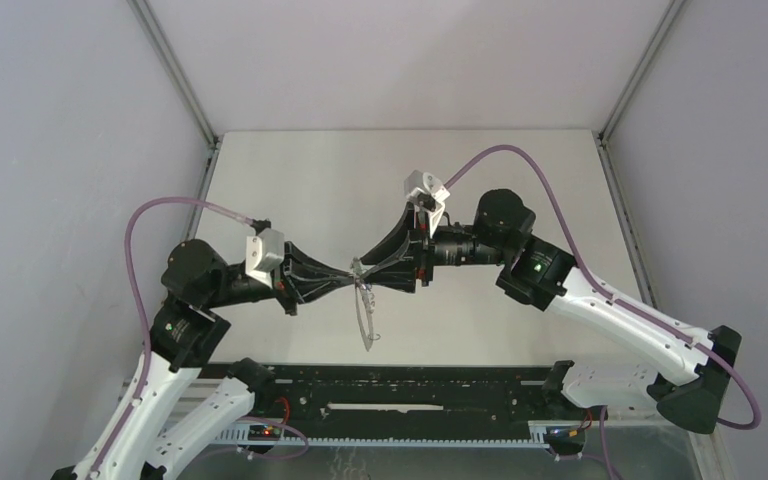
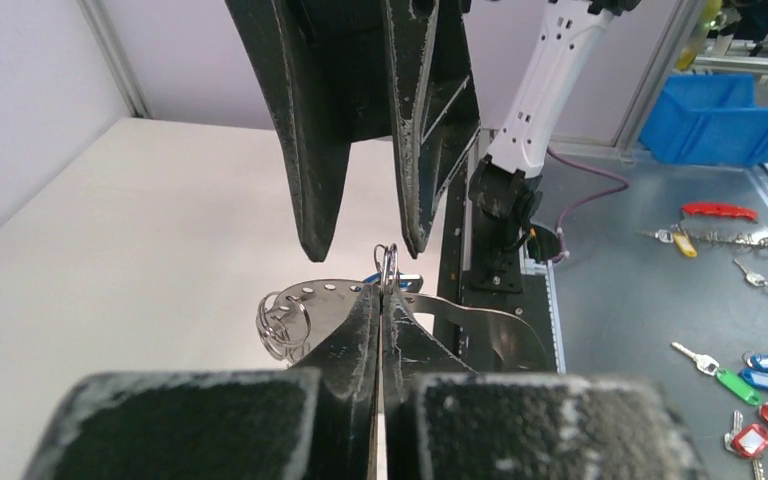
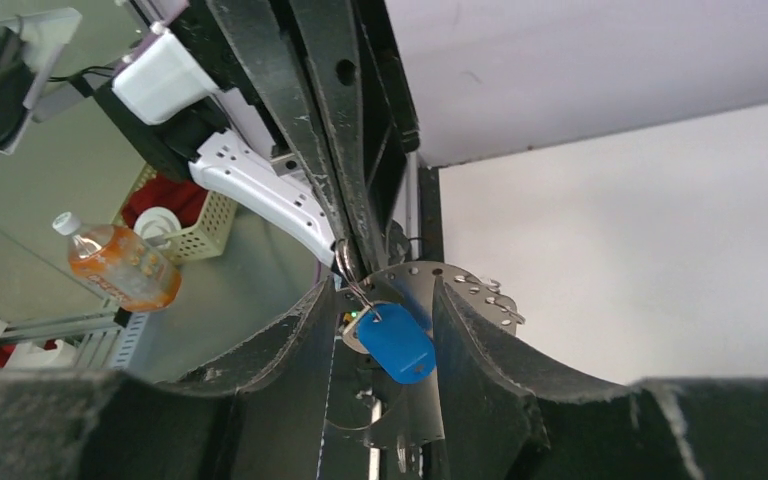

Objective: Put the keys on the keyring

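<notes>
Left pincer (image 2: pixel 380 300) is clamped tight on the keyring (image 2: pixel 322 296), mid-frame in the top view. Right pincer (image 3: pixel 383 292) sits half open, jaws either side of the blue key (image 3: pixel 397 343).

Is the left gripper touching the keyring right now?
Touching. The left wrist view shows the left gripper shut on the keyring, whose band sticks out on both sides of its fingertips.

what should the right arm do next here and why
Probably close the right gripper's jaws to take hold: they stand apart either side of the blue key, which seems to hang from the keyring that the shut left gripper clamps.
</notes>
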